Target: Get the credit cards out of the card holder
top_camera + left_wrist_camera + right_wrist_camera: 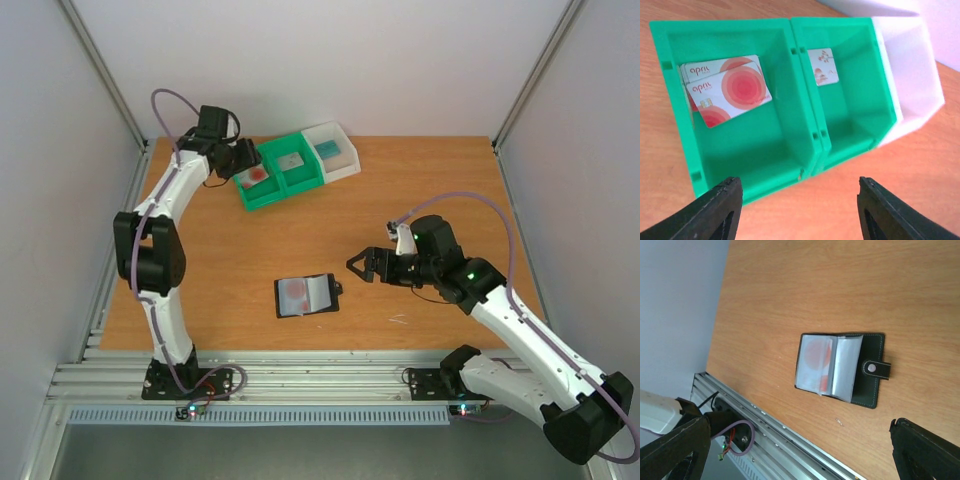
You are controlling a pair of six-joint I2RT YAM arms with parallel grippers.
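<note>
The card holder (307,295) lies open on the table near the front middle, with a red-blotched card showing through its clear pockets; it also shows in the right wrist view (840,369), clasp tab to the right. My right gripper (362,265) is open and empty, just right of and above the holder. My left gripper (243,160) is open and empty over the left green bin (262,185). Two credit cards (727,87) with red circles lie in that bin (735,145). Another card (822,66) lies in the second green bin (855,100).
A white bin (335,150) stands right of the green bins at the back; it also shows in the left wrist view (912,80). A metal rail (300,380) runs along the table's front edge.
</note>
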